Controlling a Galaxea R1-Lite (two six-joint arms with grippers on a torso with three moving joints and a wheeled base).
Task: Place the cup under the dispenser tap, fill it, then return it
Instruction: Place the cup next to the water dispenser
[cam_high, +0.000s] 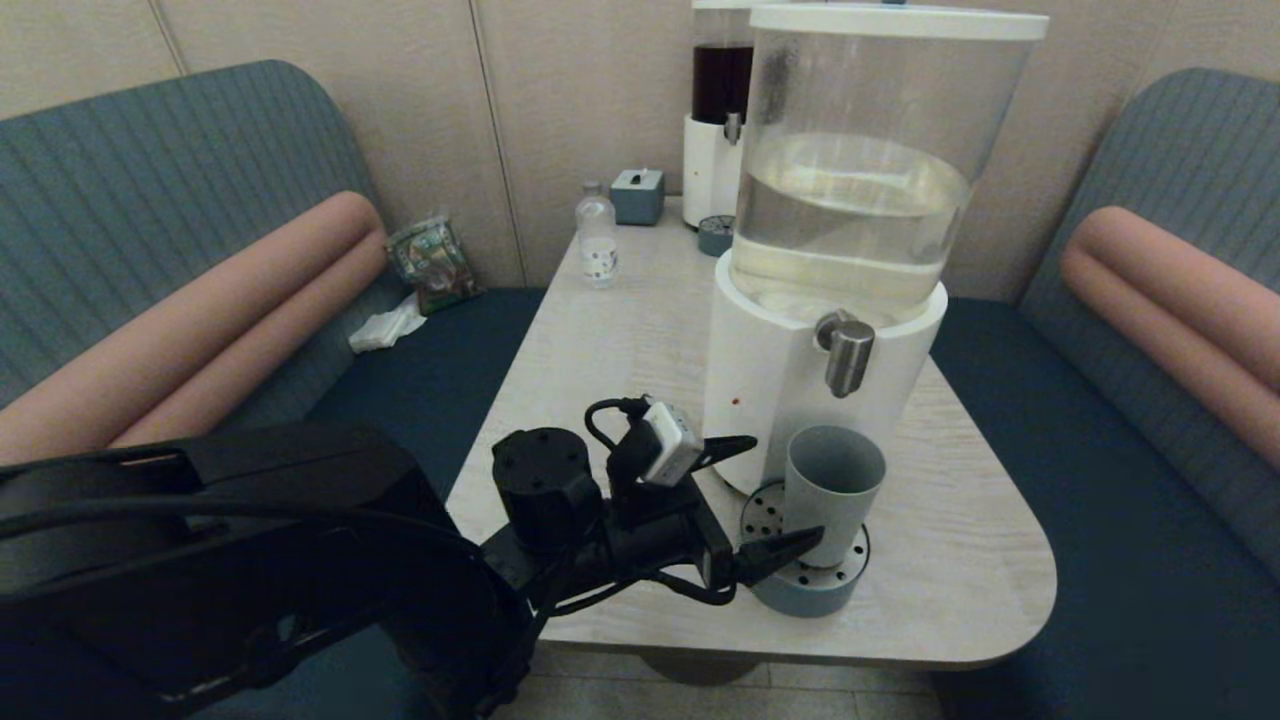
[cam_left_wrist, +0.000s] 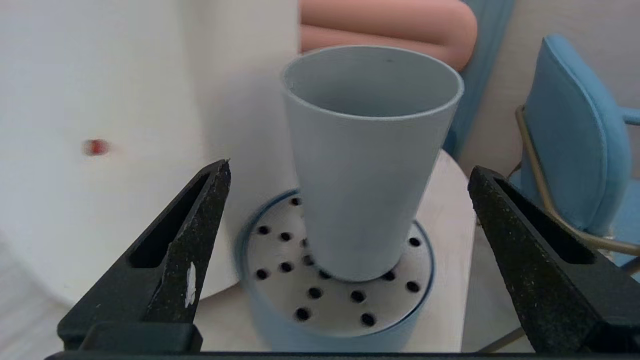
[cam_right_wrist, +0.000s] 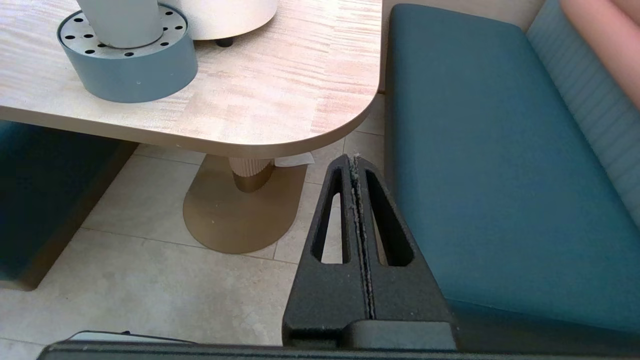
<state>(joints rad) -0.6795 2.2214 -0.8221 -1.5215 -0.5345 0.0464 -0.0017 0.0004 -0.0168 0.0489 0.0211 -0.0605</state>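
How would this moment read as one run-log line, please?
cup upright on drip tray under tap | left gripper open beside cup

Pale wood-grain table (cam_high: 620, 340): two dispensers (cam_high: 830, 300), drip tray (cam_high: 805, 585), small bottle (cam_high: 597, 235), grey box (cam_high: 638, 195).

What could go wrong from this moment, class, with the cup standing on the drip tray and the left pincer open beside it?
1. The cup stands toward one side of the drip tray, so the stream from the dispenser tap might catch its rim and splash.
2. The open left pincer sits close; one fingertip lies at the cup's base and could nudge or tip it.
3. The right pincer is shut, clear of the table, too far to help steady it.
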